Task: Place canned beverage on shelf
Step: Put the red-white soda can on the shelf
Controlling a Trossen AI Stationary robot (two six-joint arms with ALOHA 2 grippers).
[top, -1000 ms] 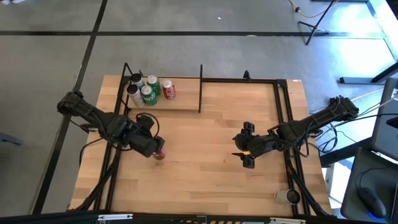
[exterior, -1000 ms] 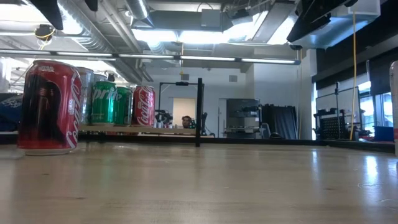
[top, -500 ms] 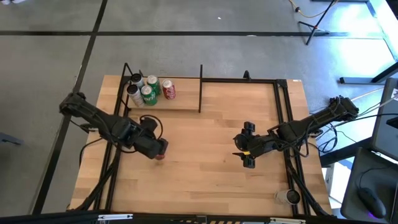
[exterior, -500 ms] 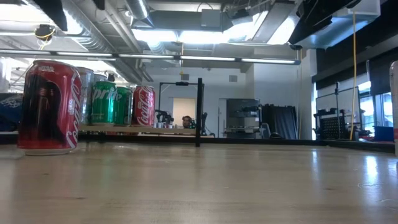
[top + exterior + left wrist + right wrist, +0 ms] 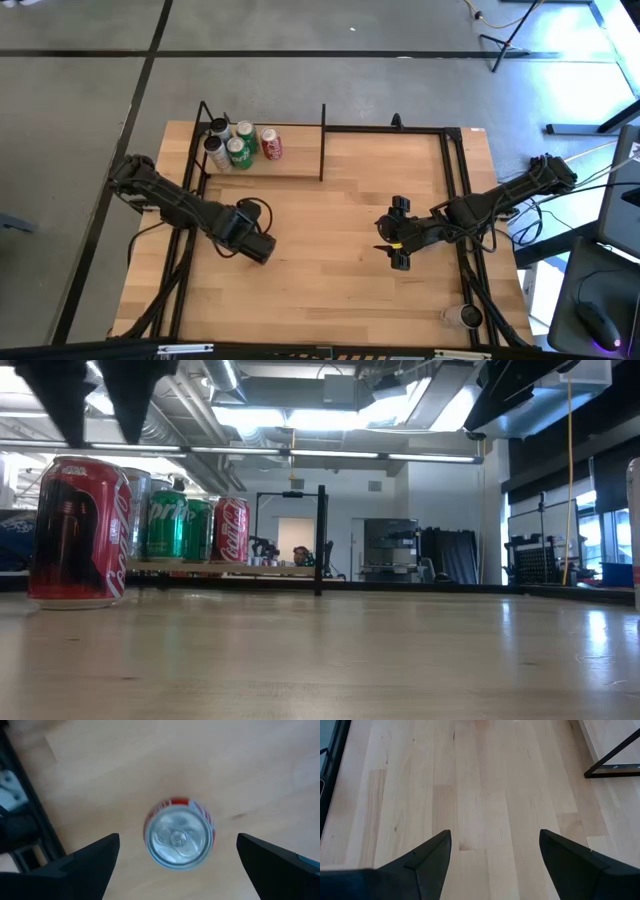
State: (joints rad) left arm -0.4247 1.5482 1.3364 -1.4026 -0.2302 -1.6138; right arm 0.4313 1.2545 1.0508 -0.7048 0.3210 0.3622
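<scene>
A red canned beverage [image 5: 179,839] stands upright on the tabletop, near the left in the low view [image 5: 78,530]. My left gripper [image 5: 177,838] hangs open straight above it, pointing down, one finger on either side of the can's top and clear of it [image 5: 100,430]. In the high view the gripper [image 5: 256,246] hides the can. The shelf [image 5: 290,165] lies at the far left of the table and bears several upright cans [image 5: 240,145]. My right gripper [image 5: 398,246] waits open above the bare table at the right [image 5: 495,837].
A black upright rod [image 5: 322,140] stands at the shelf's right end. Black frame rods [image 5: 462,200] run along the table's right and far sides. A small white object [image 5: 470,316] sits near the front right corner. Bare wood lies between the two arms.
My left gripper has come down and shifted a little toward the table's right and near edges. It now stands over the red can, which it covers in the high view. Its fingers have dropped into the low view above the can. The can has not moved.
</scene>
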